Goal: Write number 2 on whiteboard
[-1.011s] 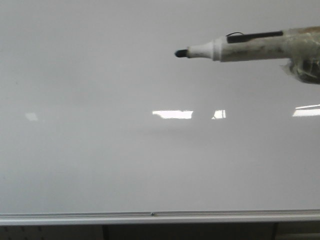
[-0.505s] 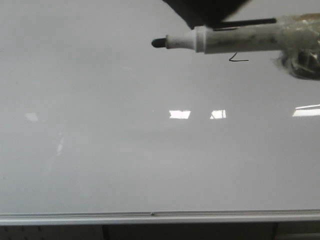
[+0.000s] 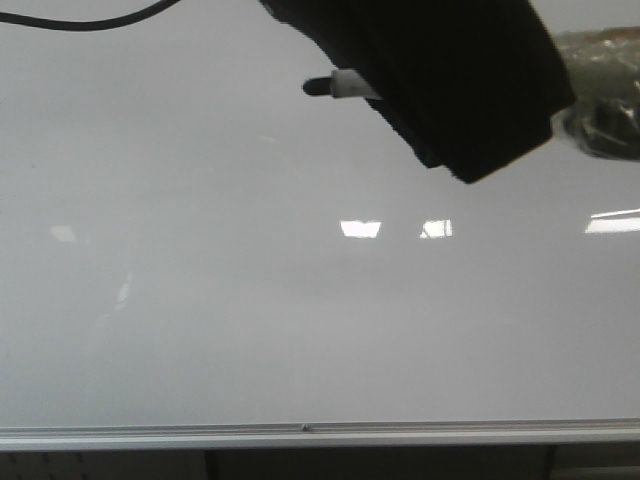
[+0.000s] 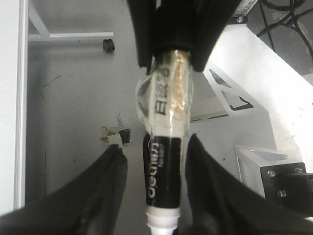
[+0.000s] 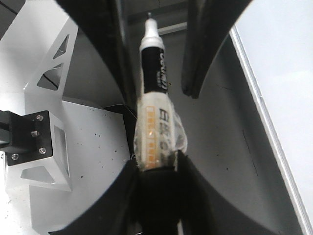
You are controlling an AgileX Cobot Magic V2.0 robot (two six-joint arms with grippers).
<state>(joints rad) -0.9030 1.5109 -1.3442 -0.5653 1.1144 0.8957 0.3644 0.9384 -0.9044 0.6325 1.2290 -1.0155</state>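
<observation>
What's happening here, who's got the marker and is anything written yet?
The right gripper is shut on the tape-wrapped end of the marker and holds it level in front of the whiteboard. The left gripper is open, with one finger on each side of the marker's barrel and gaps showing, so it is not gripping. In the front view it blocks most of the marker and part of the board. No number 2 shows on the visible board surface.
</observation>
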